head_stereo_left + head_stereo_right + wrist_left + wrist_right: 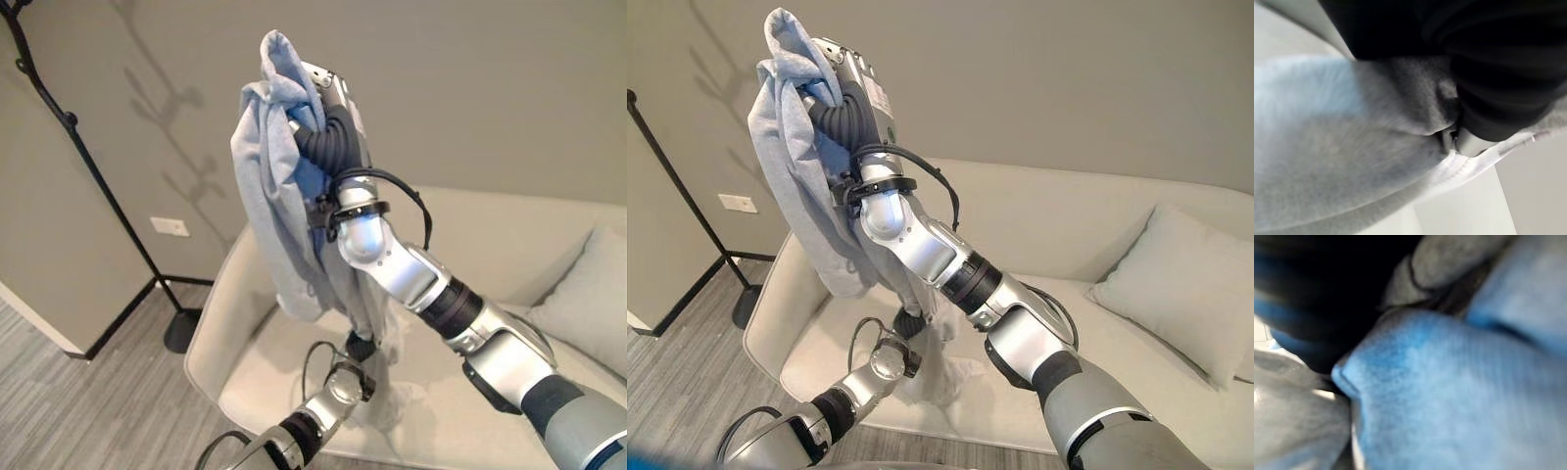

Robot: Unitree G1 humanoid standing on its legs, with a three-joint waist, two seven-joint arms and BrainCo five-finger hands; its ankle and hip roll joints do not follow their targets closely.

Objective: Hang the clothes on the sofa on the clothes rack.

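A light grey garment hangs high in the air from my right hand, whose fingers are curled into the bunched cloth at its top. The right wrist view has that cloth pressed close against the hand's dark cover. The garment's lower end trails down to the sofa seat. There my left hand reaches up from below and pinches the hem. The black clothes rack stands at the far left against the wall, well apart from the garment.
The cream sofa stretches across to the right, with a pale cushion at its right end. The rack's round base rests on grey wood floor beside the sofa's left end. A wall outlet sits behind it.
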